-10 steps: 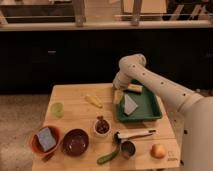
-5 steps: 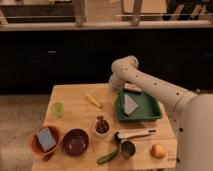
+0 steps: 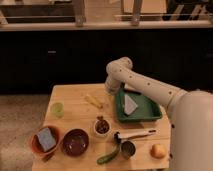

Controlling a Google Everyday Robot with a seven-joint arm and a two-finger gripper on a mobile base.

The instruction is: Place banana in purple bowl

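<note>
A light wooden table (image 3: 75,97) stands on a speckled floor, in front of a long run of dark cabinet fronts topped by a pale counter ledge.

The small pale-yellow banana (image 3: 93,101) lies on the bare wood towards the back of the table, left of a green rectangular tray (image 3: 149,107) that holds a folded grey-white sheet (image 3: 131,105). The round dark maroon-purple bowl (image 3: 75,141) sits near the front edge, well apart from the banana. Just to its left is an orange bowl (image 3: 36,145) with a blue-grey sponge (image 3: 46,138) in it. A small white cup (image 3: 102,127) with dark contents stands between the purple bowl and the tray. A pale green cup (image 3: 58,109) is at the left side. Along the front lie a green elongated vegetable (image 3: 108,157), a small metal cup (image 3: 128,148), a round yellow-orange fruit (image 3: 158,150) and a light-handled utensil (image 3: 136,134).

The white arm bends down at the table's back edge, and its gripper (image 3: 110,92) hangs by the tray's back-left corner, near the banana but not touching it — whether it is open or closed cannot be told, and nothing is seen in its hold.

Since a second ago the arm has swung leftward, from over the tray towards the banana — everything on the table lies as it did.
</note>
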